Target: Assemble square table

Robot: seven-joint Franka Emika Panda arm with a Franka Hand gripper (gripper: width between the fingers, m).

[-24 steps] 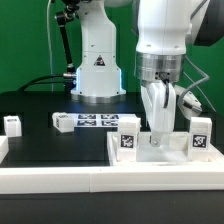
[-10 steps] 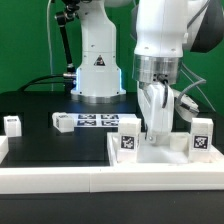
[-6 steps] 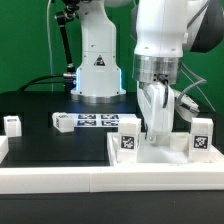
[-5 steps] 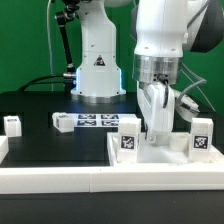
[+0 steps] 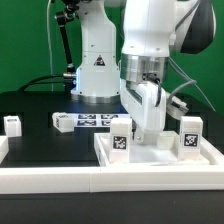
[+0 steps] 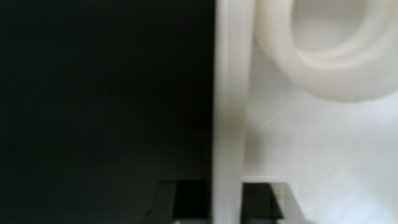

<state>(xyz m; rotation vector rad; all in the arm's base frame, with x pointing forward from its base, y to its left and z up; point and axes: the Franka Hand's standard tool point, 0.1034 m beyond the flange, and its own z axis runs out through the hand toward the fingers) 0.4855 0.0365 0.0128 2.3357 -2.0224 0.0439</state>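
Clearly, the jaws are clamped on the raised rim [image 6: 224,120] of the tabletop [image 5: 160,155], with one dark fingertip [image 6: 183,203] on each side of it. The arm [image 5: 150,45] comes down almost straight over the far rim. Both views show a round ring [image 6: 294,55] inside the tabletop. Only the exterior view shows the tabletop lying on the black worktop [image 5: 40,140] at that view's right, with one loose leg [image 5: 12,124] and a second leg [image 5: 63,121] well apart at its left.
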